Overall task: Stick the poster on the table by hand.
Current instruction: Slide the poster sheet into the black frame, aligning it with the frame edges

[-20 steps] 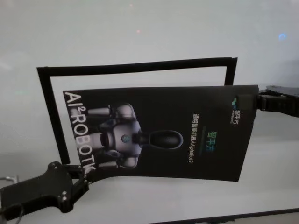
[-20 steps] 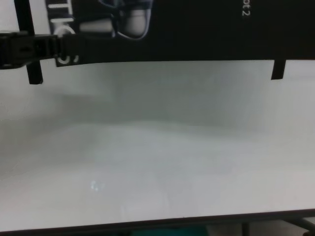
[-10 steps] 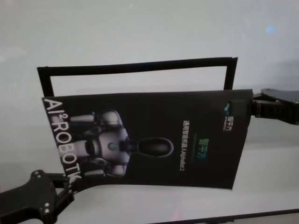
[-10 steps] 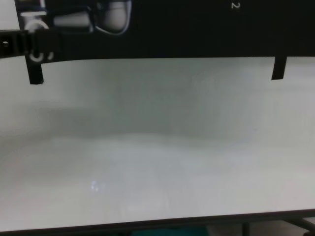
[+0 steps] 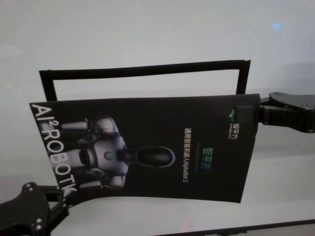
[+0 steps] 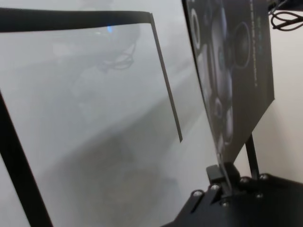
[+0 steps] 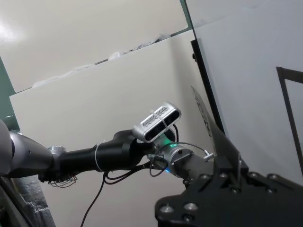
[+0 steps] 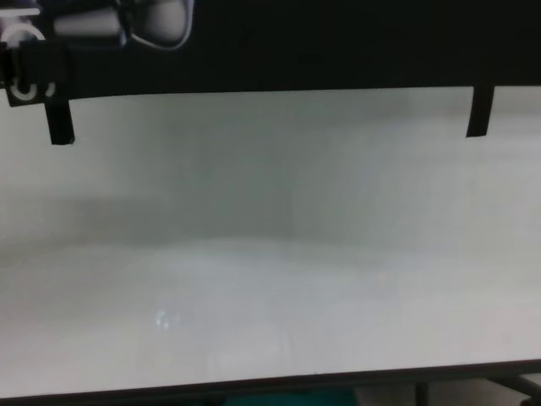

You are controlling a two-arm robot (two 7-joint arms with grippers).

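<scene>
Left hand [image 5: 61, 204] and right hand [image 5: 257, 115] each pinch opposite corners of the poster [image 5: 147, 147] above the tabletop [image 8: 270, 254].

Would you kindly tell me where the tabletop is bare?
Bare: the table between its near edge and the poster; also beyond the tape frame. Crowded: the poster's ends, held by left pincer and right pincer.

Poster [image 5: 147, 142] blocks tape frame [image 5: 142, 70]; near table [image 8: 270, 279] open.
</scene>
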